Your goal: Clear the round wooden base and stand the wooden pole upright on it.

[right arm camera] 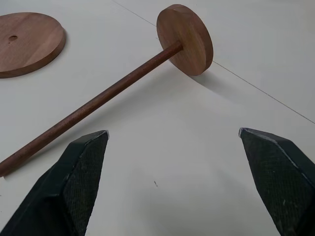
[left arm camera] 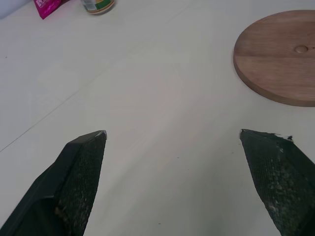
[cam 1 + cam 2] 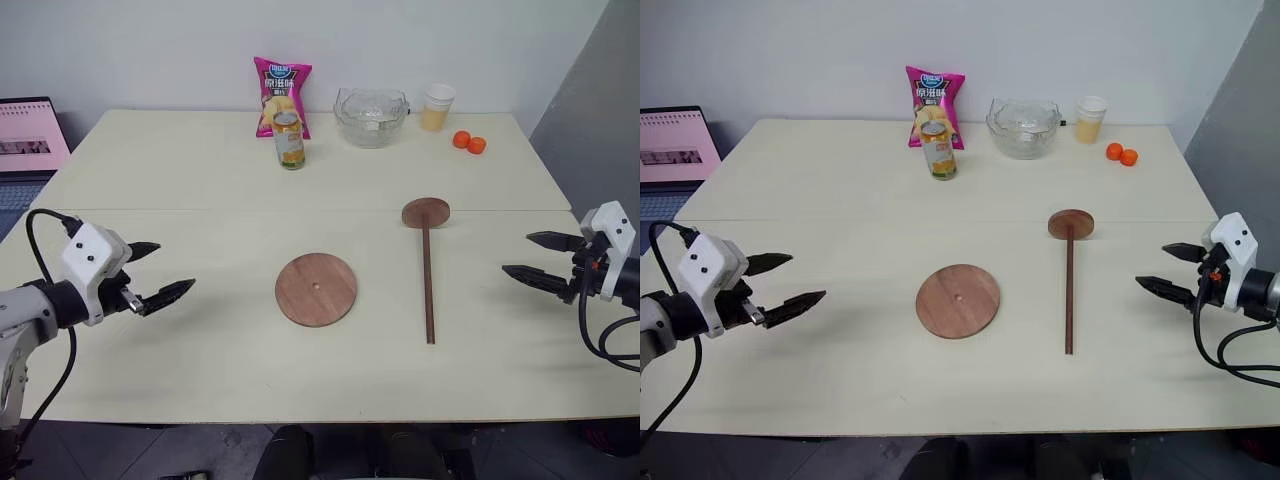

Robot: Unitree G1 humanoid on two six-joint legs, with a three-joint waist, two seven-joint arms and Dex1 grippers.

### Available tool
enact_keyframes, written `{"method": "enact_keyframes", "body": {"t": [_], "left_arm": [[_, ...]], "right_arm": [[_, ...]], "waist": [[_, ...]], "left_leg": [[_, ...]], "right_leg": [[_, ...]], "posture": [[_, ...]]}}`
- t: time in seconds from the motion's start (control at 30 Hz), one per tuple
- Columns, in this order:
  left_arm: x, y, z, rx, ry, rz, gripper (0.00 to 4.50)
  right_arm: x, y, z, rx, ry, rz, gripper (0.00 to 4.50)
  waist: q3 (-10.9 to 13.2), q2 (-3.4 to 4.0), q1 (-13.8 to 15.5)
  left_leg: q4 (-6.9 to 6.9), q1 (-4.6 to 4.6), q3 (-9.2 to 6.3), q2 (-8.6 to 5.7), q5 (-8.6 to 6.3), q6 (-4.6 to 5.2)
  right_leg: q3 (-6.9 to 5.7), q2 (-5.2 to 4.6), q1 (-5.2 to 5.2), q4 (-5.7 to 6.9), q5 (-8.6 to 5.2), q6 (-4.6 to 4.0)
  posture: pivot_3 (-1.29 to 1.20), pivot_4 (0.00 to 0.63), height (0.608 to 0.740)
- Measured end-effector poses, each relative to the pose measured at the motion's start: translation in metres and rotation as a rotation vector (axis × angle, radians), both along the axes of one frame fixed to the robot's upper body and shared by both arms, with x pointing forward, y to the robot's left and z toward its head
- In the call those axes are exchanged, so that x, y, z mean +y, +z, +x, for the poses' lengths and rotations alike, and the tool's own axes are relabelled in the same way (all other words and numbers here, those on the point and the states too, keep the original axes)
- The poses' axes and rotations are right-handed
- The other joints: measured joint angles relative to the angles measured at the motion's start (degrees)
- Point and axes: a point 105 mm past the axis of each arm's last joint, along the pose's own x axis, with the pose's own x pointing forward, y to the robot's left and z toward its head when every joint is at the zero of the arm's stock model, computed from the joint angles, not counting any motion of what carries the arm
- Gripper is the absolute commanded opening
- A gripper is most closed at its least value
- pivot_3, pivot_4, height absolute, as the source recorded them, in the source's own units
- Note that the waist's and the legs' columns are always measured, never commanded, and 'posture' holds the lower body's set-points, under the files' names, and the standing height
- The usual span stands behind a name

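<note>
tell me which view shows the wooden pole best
The right wrist view: the wooden pole lies close up, its rod and end disc plain to see. Both eye views show it whole but smaller, lying flat on the table beside the round wooden base.

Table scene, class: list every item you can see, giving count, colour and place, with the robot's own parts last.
table: one, cream, under everything
round wooden base: one, reddish-brown, centre, nothing on it
wooden pole: one, dark brown, lying flat right of base
crisp bag: one, pink, far edge
can: one, yellow-green, before bag
glass bowl: one, clear, far edge
cup: one, pale yellow, right of bowl
oranges: two, orange, far right
laptop: one, pink screen, far left
left gripper: open, empty
right gripper: open, empty
</note>
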Motion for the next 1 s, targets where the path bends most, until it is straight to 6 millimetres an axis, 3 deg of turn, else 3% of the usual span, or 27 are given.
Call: {"method": "enact_keyframes", "body": {"t": [0.3,0.7,0.87,1.0], "left_arm": [[0.003,-0.009,-0.005,0.032,0.007,0.02,4.5],[-0.01,0.007,-0.002,-0.038,-0.068,0.046,4.5],[-0.032,0.008,-0.007,-0.014,-0.186,0.073,4.5],[-0.06,0.017,-0.004,-0.035,-0.294,0.086,4.5]], "right_arm": [[0.003,0.0,0.001,-0.006,0.007,0.017,4.46],[0.008,0.0,0.003,-0.005,0.03,0.018,4.46],[0.018,0.005,0.0,-0.015,0.06,0.01,4.46],[0.04,0.011,-0.001,-0.056,0.096,0.011,4.46]], "waist": [[0.0,0.0,0.0],[0.0,0.0,0.0],[0.0,0.0,0.0],[0.0,-0.01,0.0]], "left_leg": [[0.0,0.01,0.08,0.01,0.0,0.01],[0.0,0.0,0.16,0.01,0.0,0.01],[-0.01,-0.01,0.17,0.01,0.0,0.01],[0.01,-0.01,0.15,0.01,0.0,0.0]], "right_leg": [[0.09,0.01,-0.06,0.06,0.0,0.0],[0.18,0.01,-0.12,0.1,0.0,0.0],[0.19,0.02,-0.13,0.11,0.0,0.0],[0.2,0.04,-0.13,0.12,0.01,0.03]], "posture": [[0.0,0.15,0.74],[0.0,0.15,0.74],[0.0,0.15,0.74],[0.0,0.15,0.74]]}}
